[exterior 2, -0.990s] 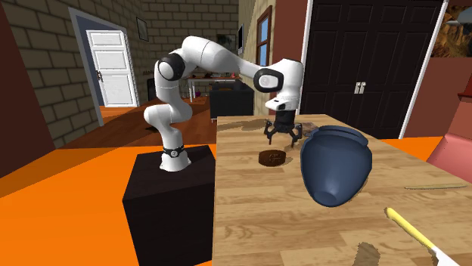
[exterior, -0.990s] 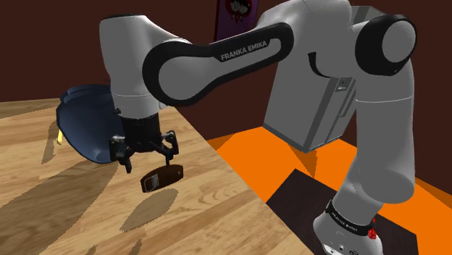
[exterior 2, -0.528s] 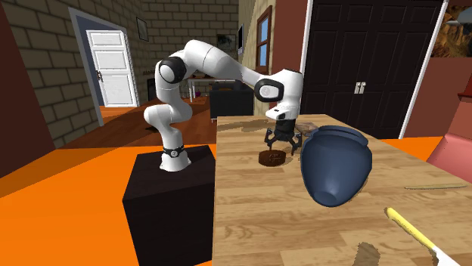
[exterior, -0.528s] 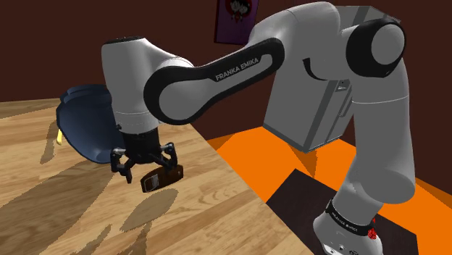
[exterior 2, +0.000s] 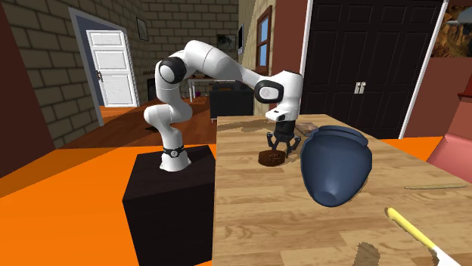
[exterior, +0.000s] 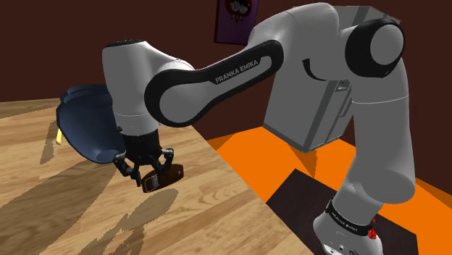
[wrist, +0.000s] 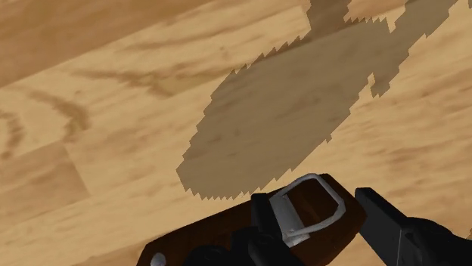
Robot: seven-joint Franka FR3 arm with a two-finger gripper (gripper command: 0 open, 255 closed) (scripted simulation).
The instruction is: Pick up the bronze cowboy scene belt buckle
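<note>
The belt buckle [exterior: 162,176] stands on its edge on the wooden worktop [exterior: 72,210], near the edge that faces the robot's stand and just in front of a dark blue vase [exterior: 83,124]. In the second exterior view the belt buckle [exterior 2: 269,158] is a small dark brown oval beside that vase [exterior 2: 336,162]. The end effector [exterior: 148,166] is low over it, fingers spread and not clasping anything. In the wrist view the end effector [wrist: 314,200] straddles the end of the buckle [wrist: 208,227] that carries a grey loop [wrist: 302,202]. One of the fingers [wrist: 393,230] stands just outside the buckle's rim and the other overlaps its brown face. Whether either pad already touches the piece cannot be told.

The buckle looks rigid and thin, probably light for the arm but dense for its size. It will not give under pressure, and a smooth, hard face is likely to be slippery between hard pads. Because it stands on edge, its upper part is clear to catch — the fingertips would not need to reach right down to the wood. The best hold seems to be across the thickness, pinching opposite faces near the loop end, where the fingers already bracket it. A grip so far off centre may let the long brown end droop or swing when lifted, so a firm squeeze and a slow rise seem wise.
</note>
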